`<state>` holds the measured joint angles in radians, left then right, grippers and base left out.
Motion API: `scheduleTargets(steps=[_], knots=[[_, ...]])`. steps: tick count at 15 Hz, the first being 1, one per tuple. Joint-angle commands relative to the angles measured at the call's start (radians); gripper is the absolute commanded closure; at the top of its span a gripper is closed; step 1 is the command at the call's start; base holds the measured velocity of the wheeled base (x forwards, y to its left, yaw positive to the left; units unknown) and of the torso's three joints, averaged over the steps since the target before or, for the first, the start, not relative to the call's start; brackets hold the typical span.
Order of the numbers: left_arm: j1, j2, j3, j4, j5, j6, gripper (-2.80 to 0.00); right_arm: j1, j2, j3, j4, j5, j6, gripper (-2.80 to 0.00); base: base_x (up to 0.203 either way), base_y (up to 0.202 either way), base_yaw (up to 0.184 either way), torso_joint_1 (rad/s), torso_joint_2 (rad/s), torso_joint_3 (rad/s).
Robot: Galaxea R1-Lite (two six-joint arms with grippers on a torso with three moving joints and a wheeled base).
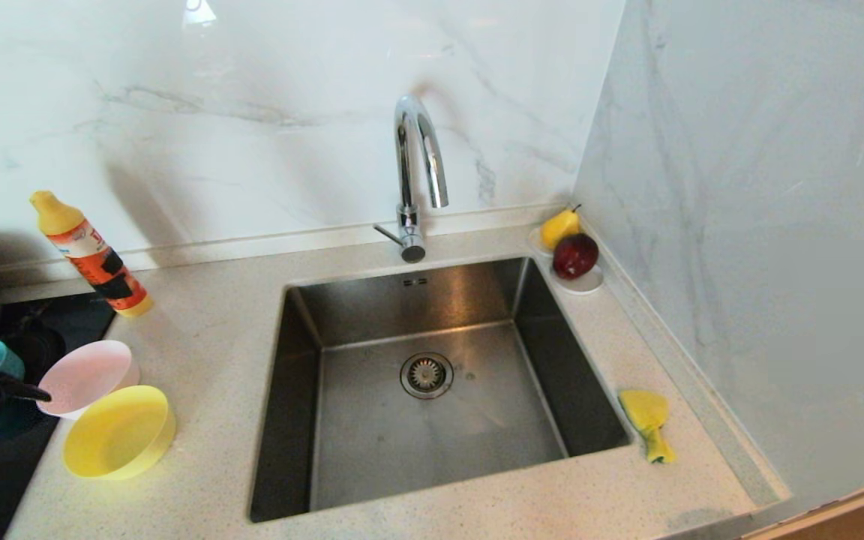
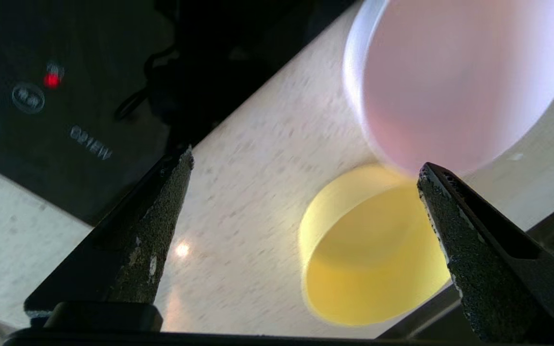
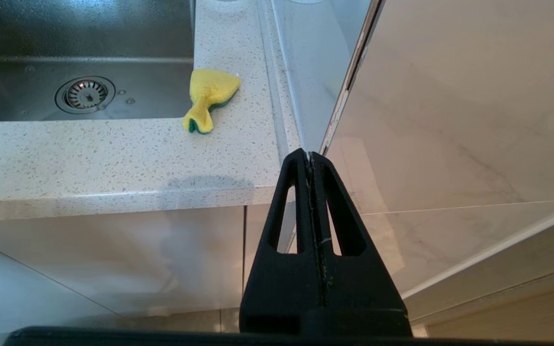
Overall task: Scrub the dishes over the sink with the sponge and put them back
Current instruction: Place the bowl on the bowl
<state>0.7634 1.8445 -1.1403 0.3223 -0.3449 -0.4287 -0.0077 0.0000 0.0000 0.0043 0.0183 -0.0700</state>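
Yellow bowl (image 1: 118, 433), pink bowl (image 1: 87, 377), sponge (image 1: 649, 420)

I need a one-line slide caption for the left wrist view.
Open left end effector hovering above yellow bowl and pink bowl on the counter.

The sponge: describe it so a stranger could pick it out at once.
Start at the steel sink. On the counter along its right rim lies the sponge. It is crumpled, yellow with a green side, unlike the smooth yellow pear on the saucer further back.
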Motion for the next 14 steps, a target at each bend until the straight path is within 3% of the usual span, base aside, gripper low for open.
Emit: scheduleTargets(steps=[1,14], knots=[[0.001,0.045,-0.037,0.0,0.005,-0.032,-2.8,0.0,0.002,0.0,0.0,0.0,-0.001,0.0,0.0,0.0,0.0,0.0,0.0,0.0],[-0.006,0.136,-0.061,-0.014,0.071,-0.053,-2.8,0.0,0.002,0.0,0.0,0.0,-0.001,0.0,0.0,0.0,0.0,0.0,0.0,0.0]])
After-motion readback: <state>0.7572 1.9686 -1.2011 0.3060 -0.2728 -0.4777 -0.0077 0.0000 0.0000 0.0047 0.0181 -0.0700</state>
